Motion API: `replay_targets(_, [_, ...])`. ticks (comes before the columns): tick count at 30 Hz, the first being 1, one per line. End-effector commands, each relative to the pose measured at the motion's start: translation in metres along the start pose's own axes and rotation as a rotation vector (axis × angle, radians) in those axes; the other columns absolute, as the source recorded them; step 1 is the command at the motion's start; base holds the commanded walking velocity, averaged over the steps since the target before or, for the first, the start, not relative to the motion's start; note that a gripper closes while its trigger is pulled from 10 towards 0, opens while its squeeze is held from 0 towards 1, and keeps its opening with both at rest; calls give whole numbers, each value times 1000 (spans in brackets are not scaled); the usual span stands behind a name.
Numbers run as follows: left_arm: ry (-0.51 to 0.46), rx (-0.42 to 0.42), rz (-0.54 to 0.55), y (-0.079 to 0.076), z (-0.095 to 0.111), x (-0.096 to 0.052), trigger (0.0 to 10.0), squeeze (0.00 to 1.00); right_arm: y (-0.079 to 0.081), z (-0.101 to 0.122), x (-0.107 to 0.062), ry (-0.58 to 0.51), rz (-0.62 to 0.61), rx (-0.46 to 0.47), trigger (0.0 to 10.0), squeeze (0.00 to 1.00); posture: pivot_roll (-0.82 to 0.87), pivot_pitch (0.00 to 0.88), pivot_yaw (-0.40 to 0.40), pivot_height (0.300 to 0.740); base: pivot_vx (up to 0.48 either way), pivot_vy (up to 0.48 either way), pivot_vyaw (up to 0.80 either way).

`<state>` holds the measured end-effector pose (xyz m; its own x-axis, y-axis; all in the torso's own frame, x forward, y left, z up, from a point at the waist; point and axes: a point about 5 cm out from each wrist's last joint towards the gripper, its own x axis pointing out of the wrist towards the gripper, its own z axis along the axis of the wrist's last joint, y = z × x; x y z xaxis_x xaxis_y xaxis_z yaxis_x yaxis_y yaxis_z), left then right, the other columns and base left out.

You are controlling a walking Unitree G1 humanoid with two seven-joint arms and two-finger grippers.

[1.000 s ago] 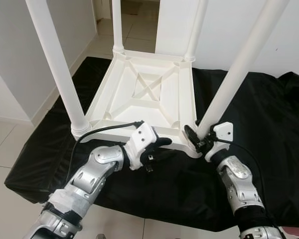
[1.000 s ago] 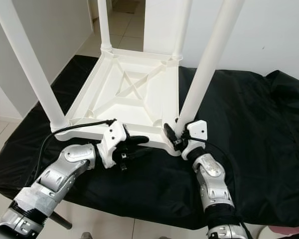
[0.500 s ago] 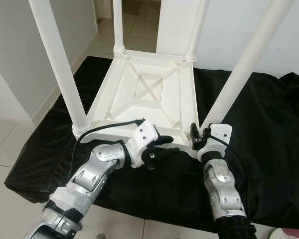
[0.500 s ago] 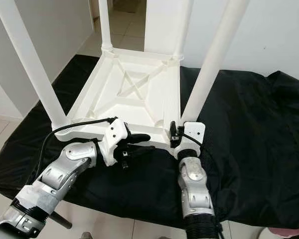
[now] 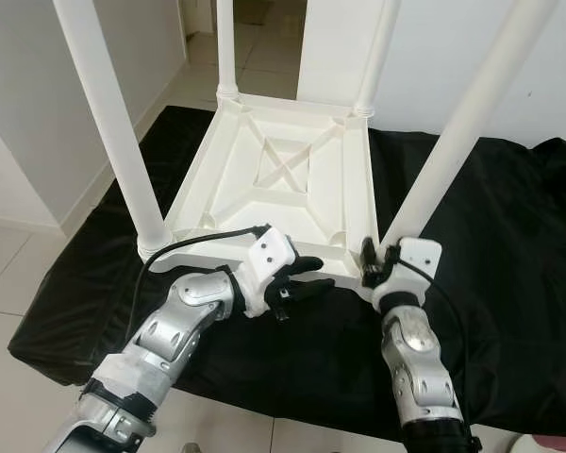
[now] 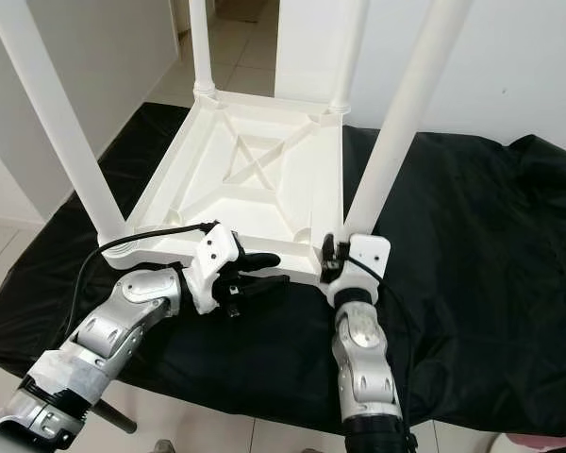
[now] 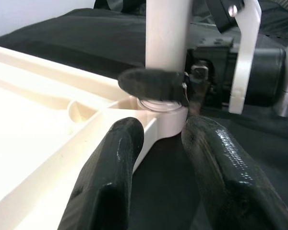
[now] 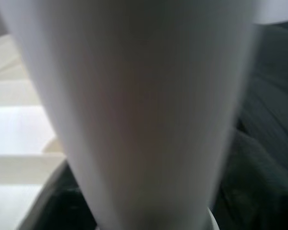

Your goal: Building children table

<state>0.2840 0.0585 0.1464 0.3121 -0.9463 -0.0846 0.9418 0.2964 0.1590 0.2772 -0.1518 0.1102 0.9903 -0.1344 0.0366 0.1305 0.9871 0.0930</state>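
Right claw [image 5: 371, 271] has barely shifted since half a second back, still clamped round the base of the near right leg [image 5: 453, 142], which stands upright from its corner socket. Left claw [image 5: 297, 279] hangs released at the near rim of the upturned table [image 5: 283, 170] on the black cloth [image 5: 509, 245], so the right arm's way closer.

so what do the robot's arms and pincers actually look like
Both arms are jointed silver metal. The left pincer has two long glossy black fingers on a white angular wrist housing, with a black cable looping back along the forearm. The right pincer has a matching white housing and thinner black wiring.
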Motion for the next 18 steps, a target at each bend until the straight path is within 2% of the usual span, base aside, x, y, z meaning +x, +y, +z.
replay_targets(1, [9, 43, -49, 3, 2, -1, 10000, 0, -2, 2, -4, -12, 11, 11, 10000, 1000, -80, 0, -11, 740, 0, 0, 0])
replay_targets(7, [23, 89, -40, 15, 7, -2, 10000, 0, -3, 5, -16, -62, 53, 9, 10000, 992, -76, 0, -13, 740, 0, 0, 0])
replay_targets(8, [34, 108, -36, 21, 8, -2, 10000, 0, -6, 6, -23, -81, 78, 18, 10000, 0, -77, 0, -13, 740, 0, 0, 0])
replay_targets(11, [55, 129, -32, 27, 7, -3, 10000, 0, -9, 7, -30, -100, 104, 15, 10000, 0, -78, 0, -11, 740, 0, 0, 0])
replay_targets(14, [171, 148, -32, 40, -10, -4, 10000, 0, -19, 7, -48, -111, 162, 8, 10000, 0, -91, 0, 9, 740, 0, 0, 0])
replay_targets(18, [228, 157, -41, 43, -19, -5, 10000, 0, -24, 9, -52, -116, 174, -2, 10000, 0, -99, 0, 19, 740, 0, 0, 0])
